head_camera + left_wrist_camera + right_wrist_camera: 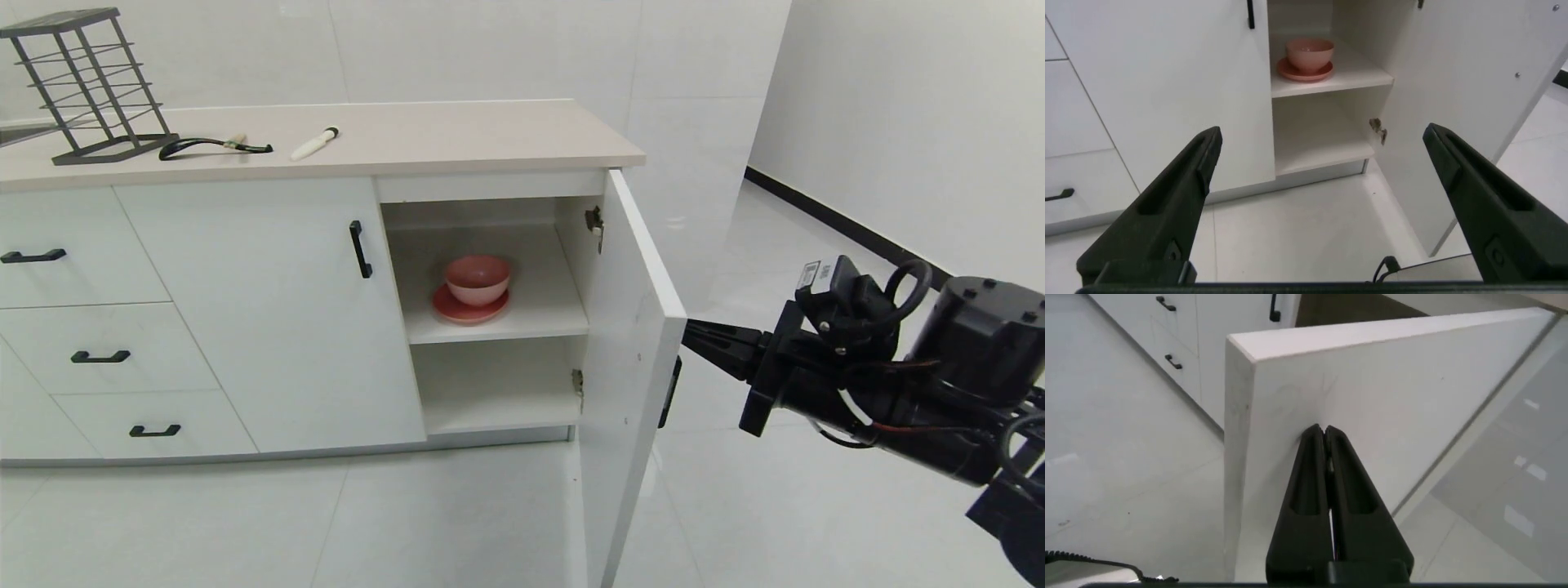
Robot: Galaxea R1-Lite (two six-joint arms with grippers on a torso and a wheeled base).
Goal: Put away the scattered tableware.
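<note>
**One door face, dead ahead of my right fingertips**

Two closed fingers make up my right gripper (1324, 433). They are pressed together around nothing, and their tips touch the outer face of the open cupboard door (629, 343), near its free edge and just above the black handle (669, 392). The door stands upright and swung out, so its broad face lies square across my line of reach. Its hinges sit at the far edge from my tips, and the cupboard opening lies beyond the panel.

On the upper shelf (539, 318), past the door from that gripper, a pink bowl (478, 279) sits on a pink plate (469, 310). A white-handled utensil (314, 144) and a black-handled one (212, 147) lie on the counter (457, 131), higher up and well apart from either tool.

My left gripper (1323, 135) hangs wide open and empty, facing the opening from farther back. The right arm is the nearer one. I judge that a push straight through the panel would swing it toward the opening.
</note>
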